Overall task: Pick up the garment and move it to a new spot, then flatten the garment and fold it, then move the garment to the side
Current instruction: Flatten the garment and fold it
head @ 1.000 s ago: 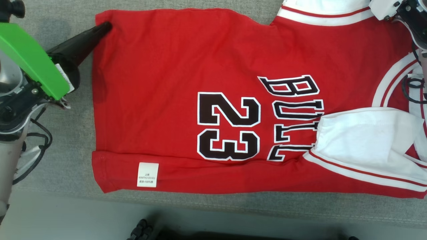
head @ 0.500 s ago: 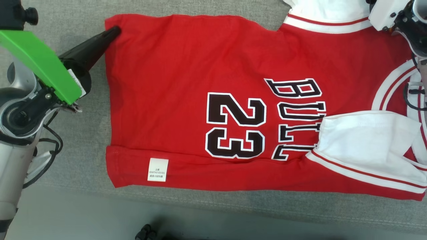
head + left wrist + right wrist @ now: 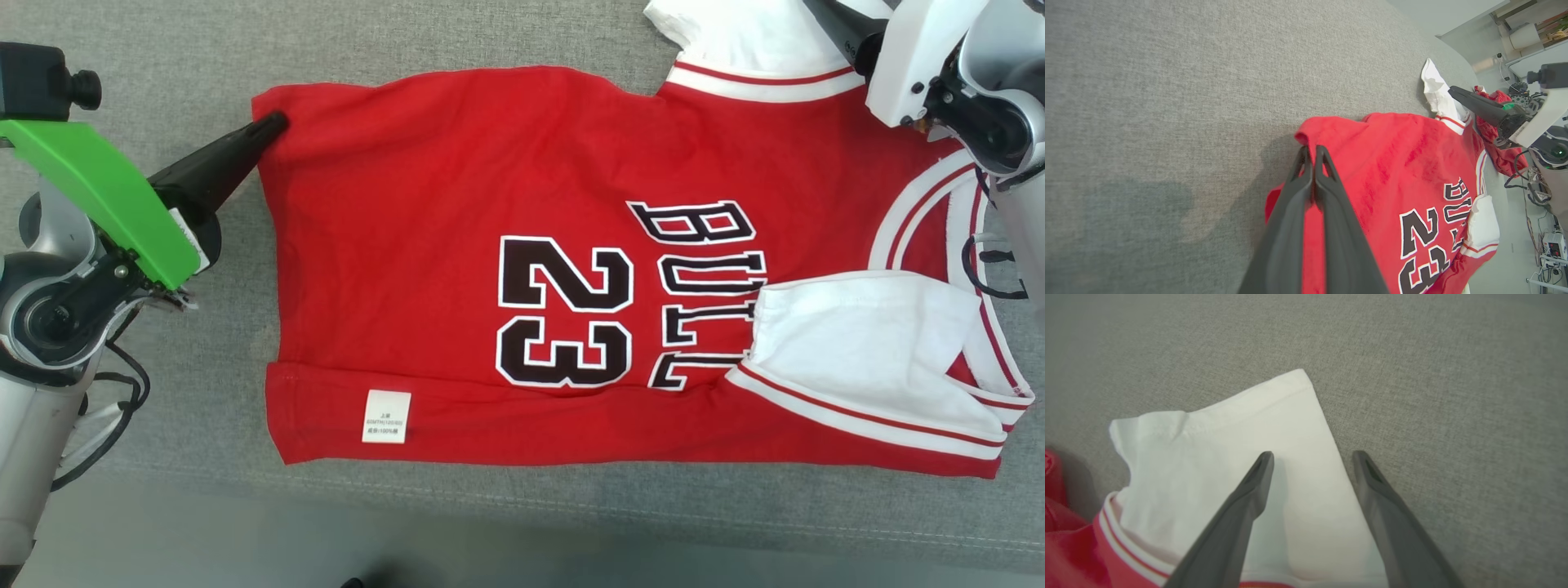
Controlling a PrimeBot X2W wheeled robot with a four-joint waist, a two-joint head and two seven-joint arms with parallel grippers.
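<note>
pinching a hem corner of the garment (image 3: 424, 204), left jaws clamp tight; right jaws gape over its sleeve (image 3: 1229, 457).

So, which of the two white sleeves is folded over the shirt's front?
The sleeve nearer the robot: it covers the end of the black lettering. The far sleeve lies spread outward on the grey surface.

Corner of red garment (image 3: 1392, 163) tight in left pincer (image 3: 1311, 150).
</note>
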